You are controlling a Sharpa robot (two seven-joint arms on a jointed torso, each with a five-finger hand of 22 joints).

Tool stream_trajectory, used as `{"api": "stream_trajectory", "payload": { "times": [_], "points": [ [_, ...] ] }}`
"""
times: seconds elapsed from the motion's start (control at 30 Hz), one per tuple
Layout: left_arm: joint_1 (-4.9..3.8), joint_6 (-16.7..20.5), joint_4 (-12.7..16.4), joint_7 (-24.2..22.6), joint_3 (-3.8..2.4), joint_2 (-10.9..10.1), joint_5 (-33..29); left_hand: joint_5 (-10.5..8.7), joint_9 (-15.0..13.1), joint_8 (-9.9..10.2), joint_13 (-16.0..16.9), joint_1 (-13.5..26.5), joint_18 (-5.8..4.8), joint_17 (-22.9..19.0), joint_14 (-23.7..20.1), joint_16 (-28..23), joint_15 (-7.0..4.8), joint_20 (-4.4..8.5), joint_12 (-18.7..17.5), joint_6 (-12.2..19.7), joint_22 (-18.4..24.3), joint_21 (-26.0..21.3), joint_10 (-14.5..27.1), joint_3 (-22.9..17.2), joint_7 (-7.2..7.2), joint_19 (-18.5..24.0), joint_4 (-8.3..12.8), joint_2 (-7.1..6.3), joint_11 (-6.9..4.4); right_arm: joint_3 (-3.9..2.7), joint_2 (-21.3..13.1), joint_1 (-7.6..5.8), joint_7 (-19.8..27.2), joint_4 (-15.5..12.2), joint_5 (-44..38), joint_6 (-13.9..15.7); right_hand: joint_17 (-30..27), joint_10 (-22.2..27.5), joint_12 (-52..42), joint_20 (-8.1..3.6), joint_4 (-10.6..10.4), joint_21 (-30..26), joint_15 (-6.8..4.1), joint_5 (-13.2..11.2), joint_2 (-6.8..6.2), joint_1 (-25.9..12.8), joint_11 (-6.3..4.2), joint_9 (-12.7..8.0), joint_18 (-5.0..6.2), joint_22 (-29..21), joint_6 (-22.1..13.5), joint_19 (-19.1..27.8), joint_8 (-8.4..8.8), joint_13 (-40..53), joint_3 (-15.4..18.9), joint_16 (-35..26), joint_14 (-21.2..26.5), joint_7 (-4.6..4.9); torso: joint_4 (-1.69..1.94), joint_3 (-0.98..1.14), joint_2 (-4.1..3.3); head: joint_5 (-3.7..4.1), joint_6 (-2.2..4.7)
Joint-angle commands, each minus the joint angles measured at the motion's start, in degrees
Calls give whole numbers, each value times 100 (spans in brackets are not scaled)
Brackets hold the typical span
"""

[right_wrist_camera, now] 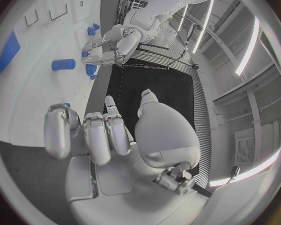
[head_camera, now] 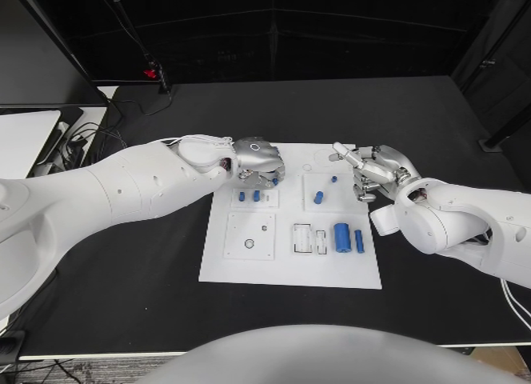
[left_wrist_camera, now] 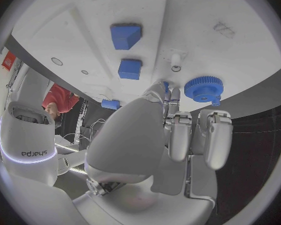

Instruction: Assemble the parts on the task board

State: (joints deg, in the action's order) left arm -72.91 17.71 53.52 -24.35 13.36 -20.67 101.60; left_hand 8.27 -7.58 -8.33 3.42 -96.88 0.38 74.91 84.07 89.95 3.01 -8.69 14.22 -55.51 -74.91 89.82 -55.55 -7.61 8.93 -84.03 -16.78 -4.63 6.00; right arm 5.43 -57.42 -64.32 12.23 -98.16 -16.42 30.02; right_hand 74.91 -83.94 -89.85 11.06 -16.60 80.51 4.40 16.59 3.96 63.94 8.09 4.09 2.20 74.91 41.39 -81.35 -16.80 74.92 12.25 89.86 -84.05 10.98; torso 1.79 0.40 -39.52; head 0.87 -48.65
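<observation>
- The task board (head_camera: 291,270) is seen as a white plate lying flat in the middle of the black table (head_camera: 127,304).
- The left hand (head_camera: 257,158) is held over the board's far left corner; in the left wrist view its fingers (left_wrist_camera: 179,135) are curled down toward the board, and whether anything is pinched by them cannot be told.
- A blue gear (left_wrist_camera: 203,88) is seen standing on the board just beyond those fingertips, with two blue blocks (left_wrist_camera: 125,35) lying farther along the board.
- The right hand (head_camera: 375,174) is held over the board's far right edge, its fingers (right_wrist_camera: 97,137) bent loosely and apart; nothing is seen gripped.
- Small blue parts (head_camera: 249,195) are seated in the far left panel, just beside the left hand.
- A blue peg (head_camera: 319,197) is laid in the far right panel.
- A large blue cylinder (head_camera: 341,238) and a slimmer blue pin (head_camera: 359,241) are laid side by side in the near right section.
</observation>
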Motion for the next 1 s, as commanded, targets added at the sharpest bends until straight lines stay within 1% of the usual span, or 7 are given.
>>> {"api": "stream_trajectory", "payload": {
  "times": [0.03, 0.37, 0.43, 0.63, 0.77, 0.9, 1.0],
  "points": [
    [20, -220, -18, -15, 17, 3, 170, -22, 10, 25, 11, 59, -38, 1509, 593, 5, -41, 33, -25, -58, -1509, 18, -63, -56, -12, -597, 8, 13, 0, -2, 5, -6, 16, -8, -8, -26, 1509, -606, -15, -13, -7, -34, 29, -1, 59, 13, 8, 0, 86, 1100, -7, 29, -35, 1508, 27, 14, -595, 139, 2, -1, 1, 6, -1],
    [21, -239, -11, 16, 16, -6, 174, -31, 26, 38, 10, 73, -38, 1509, 593, 5, -38, 34, -34, -69, -1509, 18, -85, -74, -2, -597, 9, -8, 9, -2, 6, -6, 14, -1, -8, -25, 1509, -606, -15, -13, -7, -34, 29, -1, 59, 13, 8, 0, 86, 1100, -7, 29, -35, 1508, 27, 14, -595, 139, 5, -1, -2, 0, 1],
    [21, -246, -9, 15, 16, -10, 174, -32, 32, 43, 9, 82, -38, 1509, 593, 5, -34, 34, -38, -70, -1509, 18, -88, -79, 2, -597, 7, -10, 13, -2, 9, -6, 12, 1, -8, -24, 1509, -606, -15, -13, -7, -34, 29, -1, 59, 13, 8, 0, 86, 1100, -7, 29, -35, 1508, 27, 14, -595, 139, 3, -1, 1, -1, -9],
    [21, -286, -13, 10, 16, -16, 174, -36, 47, 44, 10, 114, -38, 1509, 593, 5, -35, 33, -49, -115, -1509, 18, -124, -121, -10, -597, 6, 10, 3, -2, 14, -5, 5, 6, -8, -21, 1509, -606, -15, -13, -7, -34, 29, -1, 59, 13, 8, 0, 86, 1100, -7, 29, -35, 1508, 27, 14, -595, 139, 1, -1, 1, -15, -12],
    [22, -312, 3, -16, 16, -21, 174, -42, 54, 3, 11, 129, -38, 1509, 593, 5, -94, 56, -47, -278, -1509, 18, -252, -221, -89, -597, 10, 50, -71, -2, 16, -5, -9, 9, -8, -27, 1509, -606, -15, -14, -6, -34, 28, 3, 62, 16, 7, 0, 86, 1100, -8, 29, -39, 1508, 28, 14, -595, 139, 0, -2, -2, -17, -16],
    [22, -308, 28, -17, 16, -27, 174, -45, 39, -70, 8, 103, -38, 1509, 593, 5, -222, 122, -63, -520, -1509, 18, -428, -384, -192, -597, 13, 142, -180, -2, 16, -5, -35, 9, -8, -32, 1509, -606, -15, -14, -6, -33, 28, 6, 64, 18, 7, 0, 86, 1100, -9, 28, -43, 1508, 29, 14, -595, 138, -2, -3, -2, -13, -19],
    [22, -272, 19, -12, 16, -23, 174, -46, 27, -103, 7, 103, -38, 1509, 593, 5, -245, 160, -73, -644, -1509, 18, -558, -464, -218, -597, 17, 182, -209, -2, 17, -5, -44, 11, -8, -26, 1509, -606, -15, -14, -6, -33, 28, 6, 64, 18, 7, 0, 86, 1100, -9, 28, -43, 1508, 29, 14, -595, 138, -1, 0, -1, -15, -20]
  ]
}}
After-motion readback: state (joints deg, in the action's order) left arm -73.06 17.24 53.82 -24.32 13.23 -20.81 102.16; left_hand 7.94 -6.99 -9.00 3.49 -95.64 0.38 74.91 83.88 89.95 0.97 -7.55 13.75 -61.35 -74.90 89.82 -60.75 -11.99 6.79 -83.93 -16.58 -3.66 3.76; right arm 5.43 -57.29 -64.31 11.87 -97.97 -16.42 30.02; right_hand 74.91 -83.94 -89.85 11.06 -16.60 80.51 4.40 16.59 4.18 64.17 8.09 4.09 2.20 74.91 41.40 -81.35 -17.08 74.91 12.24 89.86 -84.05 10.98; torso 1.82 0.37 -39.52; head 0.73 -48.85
